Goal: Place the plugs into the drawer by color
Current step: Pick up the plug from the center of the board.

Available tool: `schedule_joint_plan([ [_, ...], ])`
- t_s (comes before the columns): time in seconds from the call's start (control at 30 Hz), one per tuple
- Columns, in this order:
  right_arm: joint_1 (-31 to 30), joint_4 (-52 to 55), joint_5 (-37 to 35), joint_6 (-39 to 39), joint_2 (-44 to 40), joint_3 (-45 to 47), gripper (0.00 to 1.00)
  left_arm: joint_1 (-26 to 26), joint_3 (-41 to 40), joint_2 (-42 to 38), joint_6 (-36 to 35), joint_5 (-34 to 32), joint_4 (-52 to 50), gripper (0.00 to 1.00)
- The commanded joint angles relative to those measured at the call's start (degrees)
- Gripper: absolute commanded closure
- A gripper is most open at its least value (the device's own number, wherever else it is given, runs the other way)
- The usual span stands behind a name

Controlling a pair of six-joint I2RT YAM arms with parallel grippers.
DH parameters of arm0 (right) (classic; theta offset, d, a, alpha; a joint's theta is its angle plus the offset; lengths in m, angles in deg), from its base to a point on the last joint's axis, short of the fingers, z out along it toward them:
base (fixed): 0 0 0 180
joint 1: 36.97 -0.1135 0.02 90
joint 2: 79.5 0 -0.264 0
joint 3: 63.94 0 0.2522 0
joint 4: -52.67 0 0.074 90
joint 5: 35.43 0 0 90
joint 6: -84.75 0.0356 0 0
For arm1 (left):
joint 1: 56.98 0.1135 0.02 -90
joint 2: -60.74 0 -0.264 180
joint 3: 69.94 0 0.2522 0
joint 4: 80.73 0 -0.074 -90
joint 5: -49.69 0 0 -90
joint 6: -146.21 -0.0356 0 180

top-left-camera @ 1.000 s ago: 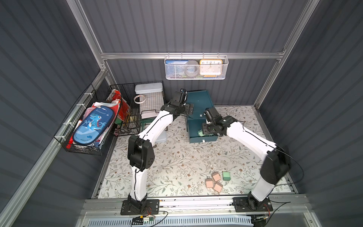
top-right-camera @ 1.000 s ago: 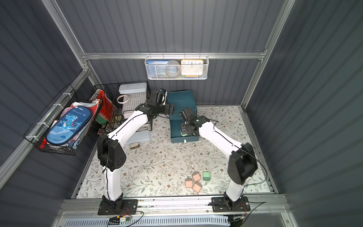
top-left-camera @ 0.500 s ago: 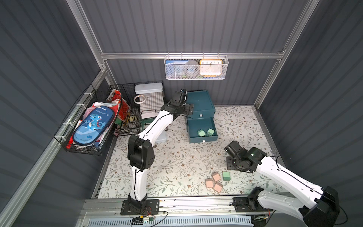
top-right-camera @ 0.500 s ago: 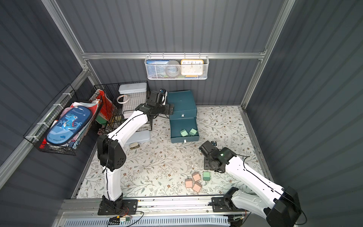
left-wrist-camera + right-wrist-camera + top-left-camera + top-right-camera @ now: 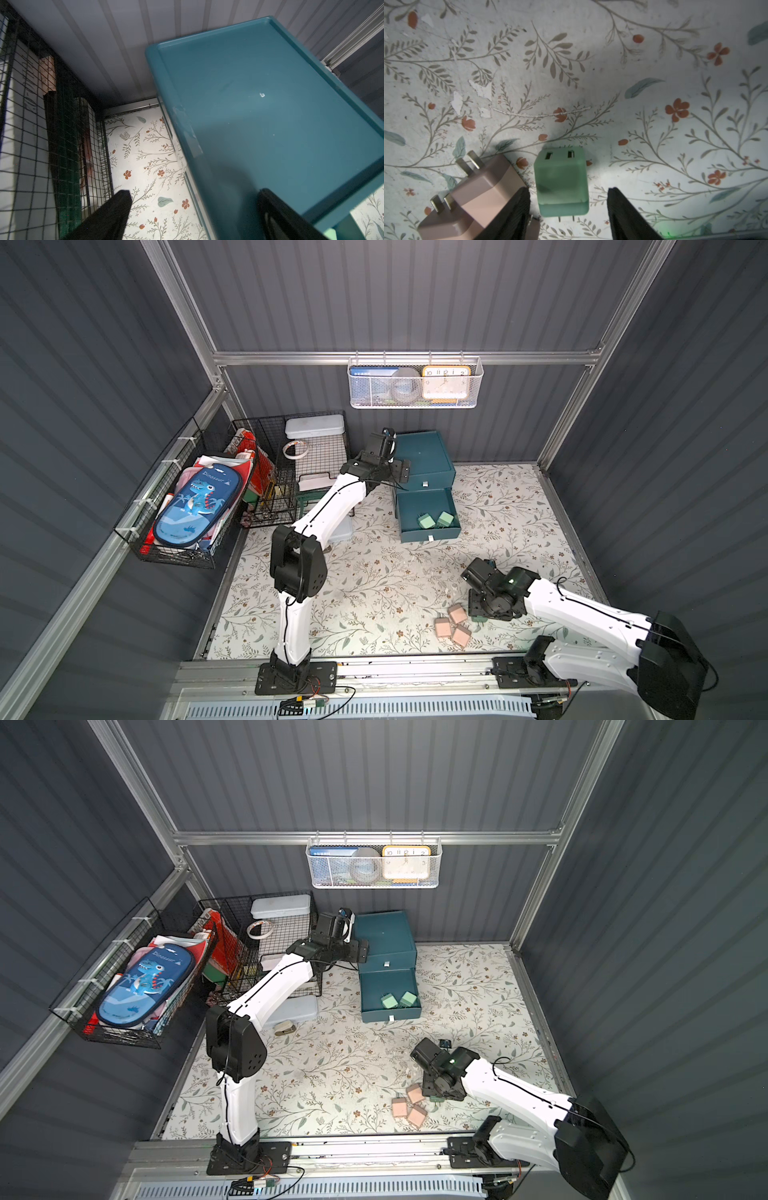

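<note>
Right arm is folded low over the mat with the wrist tipped down. The right gripper (image 5: 568,190) is spread open around the green plug (image 5: 561,178), a gap showing on both sides. Pink plugs (image 5: 481,193) sit just outside one finger. Left arm reaches far back, and the left gripper (image 5: 193,195) gapes wide and empty at the teal cabinet (image 5: 259,104) top edge. Below it, two more green plugs (image 5: 434,520) lie in the pulled-out drawer (image 5: 430,534).

Bright, even overhead light in both top views, bowed at the edges. Dim, soft left wrist view. Shadowed around the mint green cube-shaped plug (image 5: 561,180); blurred at the black jaws.
</note>
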Motion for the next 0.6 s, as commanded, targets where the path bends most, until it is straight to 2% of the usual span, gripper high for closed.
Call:
schedule_joint_plan([
  [0.0, -0.13, -1.8, -0.42, 0.63, 1.85, 0.11, 0.35, -0.65, -1.81, 1.49, -0.97, 1.11, -7.48, 0.01],
  [0.23, -0.08, -4.43, -0.65, 1.61, 5.01, 2.27, 0.38, -0.62, -1.87, 1.41, -0.95, 1.0, -7.42, 0.01],
  [0.43, -0.08, -7.16, -0.92, 1.72, 5.88, 4.03, 0.54, -0.74, -1.4, 1.49, -0.71, 1.27, -7.68, 0.01],
  [0.57, -0.02, -6.7, -2.3, 0.71, 6.12, 3.48, 0.62, -1.72, 1.89, 0.13, 0.47, 2.3, -8.63, 0.01],
])
